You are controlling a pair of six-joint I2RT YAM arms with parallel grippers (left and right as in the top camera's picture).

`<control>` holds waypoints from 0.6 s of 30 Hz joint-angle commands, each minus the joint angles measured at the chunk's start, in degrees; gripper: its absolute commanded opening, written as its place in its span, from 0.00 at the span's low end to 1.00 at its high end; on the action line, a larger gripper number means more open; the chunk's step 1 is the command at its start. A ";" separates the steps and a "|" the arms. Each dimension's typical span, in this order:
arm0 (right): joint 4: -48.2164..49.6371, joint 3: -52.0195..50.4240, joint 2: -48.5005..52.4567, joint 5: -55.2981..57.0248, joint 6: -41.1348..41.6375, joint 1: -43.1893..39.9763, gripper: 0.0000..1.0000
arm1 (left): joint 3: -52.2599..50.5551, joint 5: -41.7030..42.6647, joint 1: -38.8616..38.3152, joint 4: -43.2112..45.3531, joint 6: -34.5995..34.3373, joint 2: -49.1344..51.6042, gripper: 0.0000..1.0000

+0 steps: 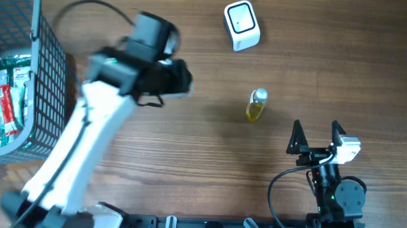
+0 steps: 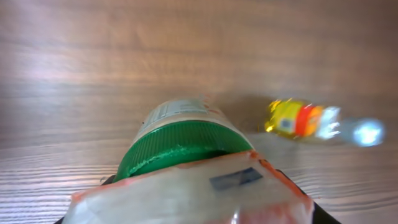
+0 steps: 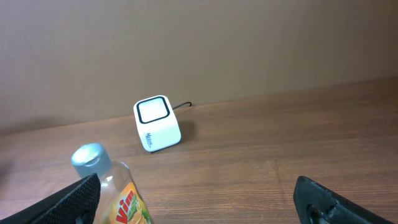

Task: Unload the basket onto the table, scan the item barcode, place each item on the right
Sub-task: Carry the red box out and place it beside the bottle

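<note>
L gripper [image 1: 165, 78] holds the pack [image 2: 186, 162] (green lid, clear film wrap), fingers half-closed round it. It hangs over mid-left table, well left of the bottle [image 1: 257, 106], w/ the scanner [image 1: 242, 25] far and to the right. R gripper [image 1: 317, 136] is wide open, empty, near right.

Pack prob. light; lid stiff, film slick & crinkly — best gripped on the hard body under the lid, not the loose film.

Overhead hides the pack under the blurred arm but shows scanner & basket [image 1: 51, 59]. L wrist shows pack + bottle, no scanner. R wrist shows scanner face & bottle cap — no pack.
</note>
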 commanded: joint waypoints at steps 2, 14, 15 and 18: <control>0.26 -0.07 -0.15 -0.72 -0.39 -0.22 1.00 | -3.50 -3.45 -6.60 3.45 1.09 6.54 0.35; 0.26 -0.07 -0.15 -0.74 -0.39 -0.22 1.00 | -3.63 -3.65 -15.04 14.01 5.95 19.47 0.33; 0.26 -0.07 -0.15 -0.74 -0.39 -0.22 1.00 | -3.63 -3.63 -15.52 14.49 7.10 20.31 0.33; 0.26 -0.07 -0.15 -0.74 -0.42 -0.22 1.00 | -3.69 -4.46 -16.00 15.17 8.09 21.77 0.37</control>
